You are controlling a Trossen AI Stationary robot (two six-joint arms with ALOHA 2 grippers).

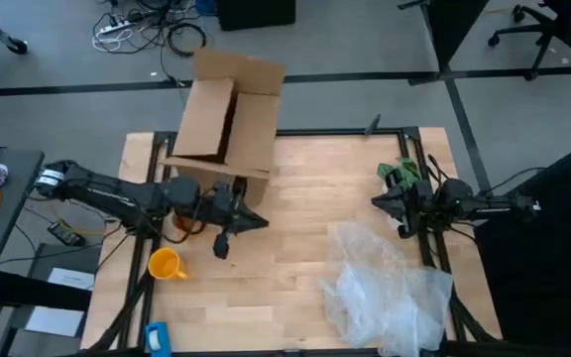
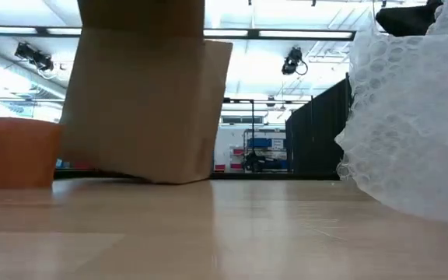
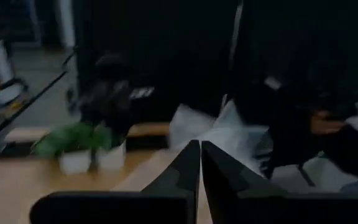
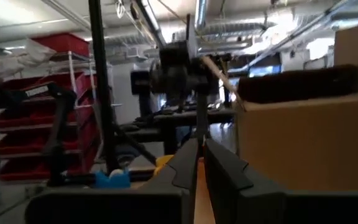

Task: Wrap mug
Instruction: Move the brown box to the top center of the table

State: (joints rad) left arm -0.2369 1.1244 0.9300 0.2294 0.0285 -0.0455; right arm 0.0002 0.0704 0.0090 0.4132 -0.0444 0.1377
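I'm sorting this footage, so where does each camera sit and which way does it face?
High: overhead, straight down; both arms, mug, box, plastic sheet.
Low: tabletop level, looking across; no arm shows.
Left wrist: past the shut left gripper toward the sheet.
Right wrist: past the shut right gripper toward the box.
High and low share mug, box, sheet.

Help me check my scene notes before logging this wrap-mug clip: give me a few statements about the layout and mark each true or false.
1. The mug stands on the table, free of both pincers. True.
2. The left pincer is shut on the mug. False: its fingers are closed on nothing, with the mug apart from it, nearer the table's front edge.
3. The plastic sheet is wrapped round the mug. False: it lies crumpled on the table's right side, far from the mug.
4. The cardboard box sits at the table's far edge. True.
5. The right pincer is shut and empty. True.
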